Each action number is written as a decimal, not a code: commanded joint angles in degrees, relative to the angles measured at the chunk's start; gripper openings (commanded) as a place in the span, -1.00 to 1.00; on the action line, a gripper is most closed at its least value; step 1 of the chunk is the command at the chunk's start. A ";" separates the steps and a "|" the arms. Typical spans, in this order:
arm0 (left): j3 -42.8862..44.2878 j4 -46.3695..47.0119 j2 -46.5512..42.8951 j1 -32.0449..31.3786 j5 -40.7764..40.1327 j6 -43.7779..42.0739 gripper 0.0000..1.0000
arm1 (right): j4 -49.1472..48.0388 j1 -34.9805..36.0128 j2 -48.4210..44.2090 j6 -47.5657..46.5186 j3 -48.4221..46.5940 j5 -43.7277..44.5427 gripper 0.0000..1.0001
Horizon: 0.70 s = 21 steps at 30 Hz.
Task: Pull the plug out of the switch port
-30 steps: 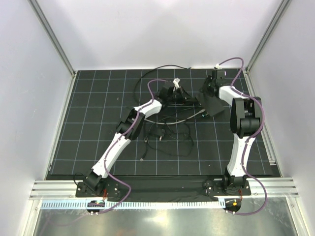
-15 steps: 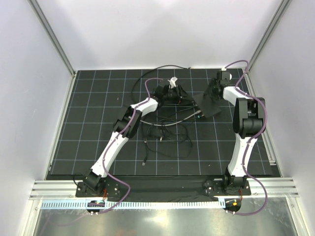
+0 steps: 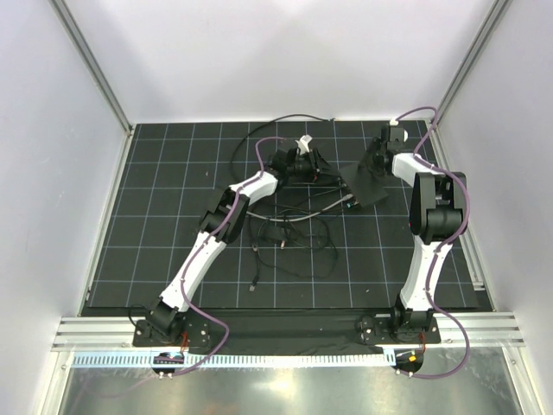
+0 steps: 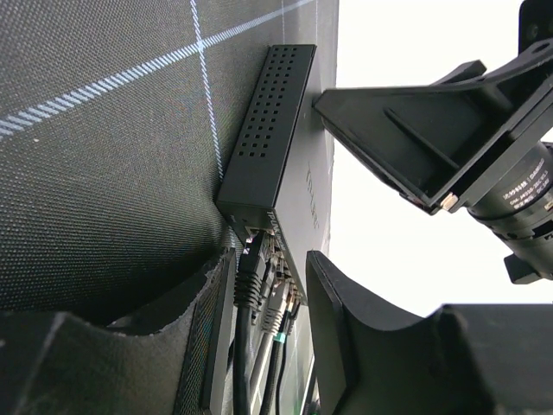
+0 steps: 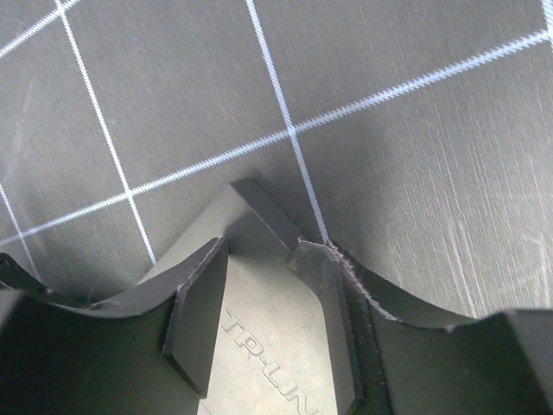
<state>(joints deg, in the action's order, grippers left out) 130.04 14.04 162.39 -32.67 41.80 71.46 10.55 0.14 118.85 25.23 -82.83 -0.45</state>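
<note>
Plug (image 4: 249,268) seated in switch port (image 4: 257,235), corner of tilted switch (image 4: 259,130): nothing pulled yet. Left gripper (image 4: 270,285) jaws apart, straddling it. Right gripper (image 5: 259,259) on switch, can't tell if clamped. Grip, pull remain.

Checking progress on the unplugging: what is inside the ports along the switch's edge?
Several plugs sit in the switch ports, a black one nearest the corner. Ports farther along are covered by the cables and the left gripper.
</note>
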 commanded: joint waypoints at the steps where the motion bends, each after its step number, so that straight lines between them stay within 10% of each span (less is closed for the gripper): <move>1: -0.84 -4.64 2.76 -0.73 -2.51 -3.87 -0.14 | 2.99 0.65 -4.75 -0.45 2.14 3.00 0.09; 21: -0.57 -3.41 2.94 -0.73 -1.28 -3.17 -0.05 | -0.33 3.46 -10.80 -4.67 6.09 8.62 0.12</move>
<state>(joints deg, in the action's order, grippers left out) 130.06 14.35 162.25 -32.75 41.93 71.42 15.09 1.91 113.93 22.20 -78.96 6.92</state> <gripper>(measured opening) 0.468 0.563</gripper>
